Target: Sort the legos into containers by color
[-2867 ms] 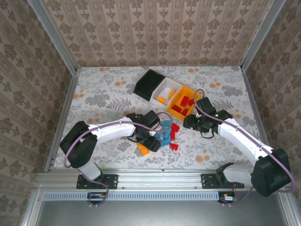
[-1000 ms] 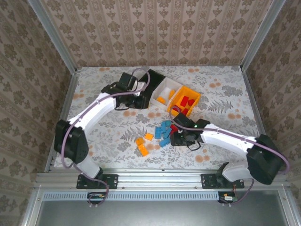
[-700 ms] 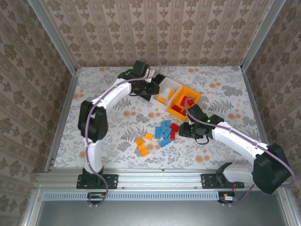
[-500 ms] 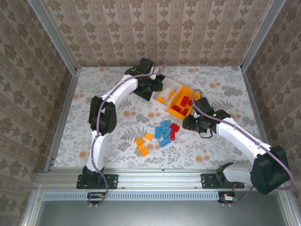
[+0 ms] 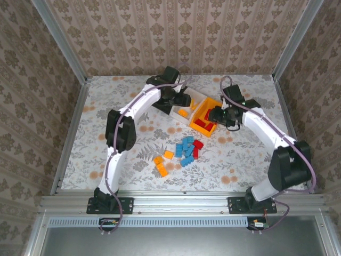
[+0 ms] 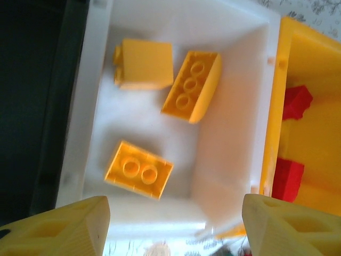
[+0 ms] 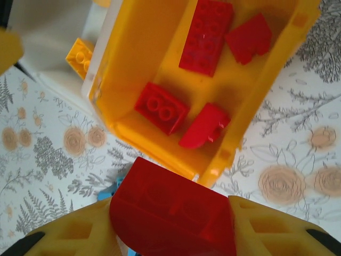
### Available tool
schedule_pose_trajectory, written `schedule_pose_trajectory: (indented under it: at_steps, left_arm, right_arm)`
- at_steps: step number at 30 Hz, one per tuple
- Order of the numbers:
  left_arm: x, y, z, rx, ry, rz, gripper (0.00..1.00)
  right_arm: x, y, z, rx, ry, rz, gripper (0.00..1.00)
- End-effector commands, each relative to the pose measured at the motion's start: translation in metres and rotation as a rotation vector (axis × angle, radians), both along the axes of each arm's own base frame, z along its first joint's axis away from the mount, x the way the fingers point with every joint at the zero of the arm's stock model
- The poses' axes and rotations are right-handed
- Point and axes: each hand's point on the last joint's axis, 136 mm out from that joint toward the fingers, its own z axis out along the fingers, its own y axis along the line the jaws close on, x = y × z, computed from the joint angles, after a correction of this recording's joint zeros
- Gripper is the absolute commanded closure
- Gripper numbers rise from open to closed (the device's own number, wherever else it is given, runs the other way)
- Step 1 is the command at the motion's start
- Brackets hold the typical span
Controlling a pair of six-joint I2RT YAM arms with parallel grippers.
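Gripping a red brick [image 7: 173,213] firmly between the right fingers [image 7: 266,229], poised just short of the near wall of the yellow bin [image 7: 154,58], with four red pieces [image 7: 160,114] inside it already. Holding the left fingers [image 6: 58,229] apart with nothing between them, over the white bin [image 6: 229,133] and its three orange bricks [image 6: 138,170], flanked by the black bin [image 6: 32,106] on one side and the yellow bin on the other. To finish the drop well: carry the brick forward past the wall until squarely over the open middle, lower a little so as not to bounce it out, then part the fingers fully and lift straight up, keeping off the rim and the other arm close by. Likely risk: letting go too early and landing the brick on the rim or on the desk [image 5: 250,154]. Left to sort: a loose pile [image 5: 185,145] of blue, orange and red bricks near the middle of the desk, apart from the bins. Working on a pale floral-print surface, boxed in by patterned wallpaper walls [image 5: 176,37] between metal posts [image 5: 60,40], with a metal rail [image 5: 181,201] along the near edge.
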Motion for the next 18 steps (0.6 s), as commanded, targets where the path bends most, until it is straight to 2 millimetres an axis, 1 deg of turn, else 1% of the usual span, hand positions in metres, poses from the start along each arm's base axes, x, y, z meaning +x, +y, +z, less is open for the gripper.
schedule_pose_trajectory:
  at_steps: [1,2,5,7,10,11,13,15,16,18]
  left_arm:
    - [-0.027,0.026,0.052,-0.007,-0.076,0.005,0.32]
    - [-0.037,0.034,0.052,0.002,-0.076,0.009,0.32]
    - [-0.078,0.066,0.043,0.054,-0.062,0.024,0.31]
    - [-0.109,0.090,0.034,0.088,-0.047,0.038,0.30]
    - [-0.148,0.115,0.021,0.118,-0.016,0.052,0.29]
    - [-0.158,0.120,0.017,0.125,-0.007,0.050,0.28]
    - [-0.181,0.128,0.007,0.138,0.023,0.047,0.27]
    - [-0.200,0.127,-0.004,0.142,0.055,0.023,0.27]
    - [-0.208,0.126,-0.010,0.154,0.066,0.005,0.26]
    - [-0.223,0.126,-0.021,0.192,0.083,-0.030,0.25]
  right_arm:
    - [0.015,0.002,0.000,-0.004,0.020,0.039,0.61]
    - [0.020,0.003,-0.001,-0.005,0.021,0.042,0.61]
    - [0.035,0.008,-0.010,-0.007,0.039,0.056,0.60]
    - [0.043,0.010,-0.020,-0.010,0.062,0.062,0.60]
    - [0.052,0.014,-0.031,-0.010,0.086,0.072,0.57]
    - [0.054,0.014,-0.033,-0.011,0.089,0.074,0.53]
    - [0.056,0.015,-0.034,-0.014,0.091,0.075,0.41]
    - [0.054,0.016,-0.026,-0.013,0.072,0.074,0.37]
    - [0.051,0.016,-0.020,-0.014,0.055,0.071,0.36]
    - [0.042,0.017,-0.008,-0.019,0.025,0.071,0.33]
